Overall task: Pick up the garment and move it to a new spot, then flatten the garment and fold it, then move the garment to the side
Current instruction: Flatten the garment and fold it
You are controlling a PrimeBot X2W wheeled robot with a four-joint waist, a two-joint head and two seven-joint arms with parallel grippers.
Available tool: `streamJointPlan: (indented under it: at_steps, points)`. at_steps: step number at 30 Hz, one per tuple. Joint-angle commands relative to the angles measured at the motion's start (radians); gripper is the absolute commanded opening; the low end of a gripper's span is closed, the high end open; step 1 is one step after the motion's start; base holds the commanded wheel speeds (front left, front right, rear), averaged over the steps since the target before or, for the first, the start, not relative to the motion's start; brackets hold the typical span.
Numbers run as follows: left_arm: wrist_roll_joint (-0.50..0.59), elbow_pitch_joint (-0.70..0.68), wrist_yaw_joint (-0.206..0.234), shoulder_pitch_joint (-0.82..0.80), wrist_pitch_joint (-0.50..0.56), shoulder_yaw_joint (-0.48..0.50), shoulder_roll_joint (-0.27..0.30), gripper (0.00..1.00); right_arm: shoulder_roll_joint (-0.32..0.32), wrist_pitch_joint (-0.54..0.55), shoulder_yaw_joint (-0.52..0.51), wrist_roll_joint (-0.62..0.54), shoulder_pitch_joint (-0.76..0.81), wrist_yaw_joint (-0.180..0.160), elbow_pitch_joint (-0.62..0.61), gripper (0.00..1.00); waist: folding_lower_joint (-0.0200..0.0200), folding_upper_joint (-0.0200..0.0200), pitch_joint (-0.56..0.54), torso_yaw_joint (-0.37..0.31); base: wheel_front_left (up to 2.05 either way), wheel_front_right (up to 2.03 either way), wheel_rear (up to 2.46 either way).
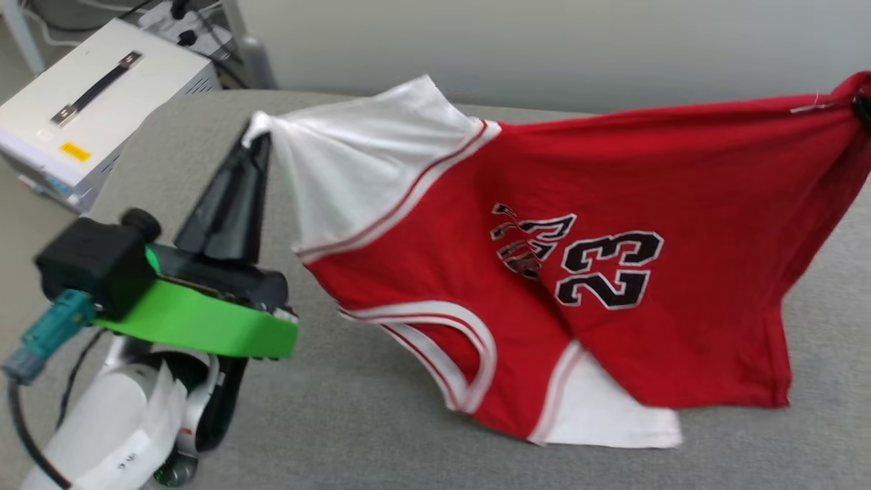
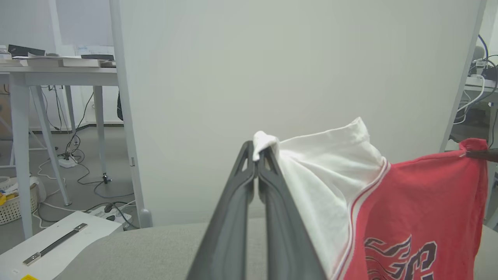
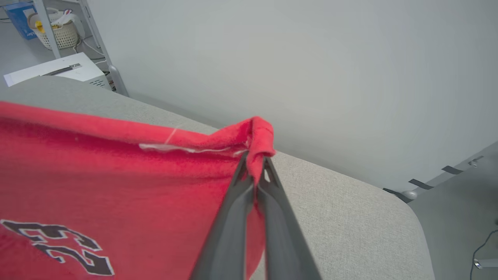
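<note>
You hold the garment point(image 1: 612, 204) stretched in the air between both grippers, the "23" facing the head camera and its lower white sleeve reaching down to the grey padded surface point(image 1: 340, 422). Your left gripper point(image 1: 262, 139) rises from the lower left on a pale forearm point(image 1: 102, 422), fingers pointing up and away, pinched together on the upper white sleeve's tip. Your right gripper point(image 3: 255, 165) is clamped on a red corner at the right edge.
</note>
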Motion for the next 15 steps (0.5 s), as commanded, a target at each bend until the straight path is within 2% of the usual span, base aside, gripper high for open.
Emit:
streamJointPlan:
  at_steps: [1, 9, 15]
  points:
    - [0.005, -0.009, 0.011, -0.03, -0.011, 0.02, 0.004, 0.0, 0.004, -0.01, -0.01, 0.005, 0.015, -0.001, -0.026, 0.0, 0.0001, 0.0111, -0.051, -0.071, 0.0, 0.0, 0.0]
    - [0.015, -0.041, 0.046, -0.103, -0.052, 0.128, 0.03, 0.0, 0.047, -0.02, -0.037, 0.012, 0.014, -0.001, -0.168, 0.0, 0.0001, 0.0111, -0.05, -0.146, 0.0, 0.0, 0.0]
    - [0.032, -0.066, 0.04, -0.192, -0.08, 0.176, 0.055, 0.0, 0.079, -0.049, -0.062, 0.021, -0.018, -0.001, -0.223, 0.0, 0.0001, 0.0111, 0.005, -0.187, 0.0, 0.0, 0.0]
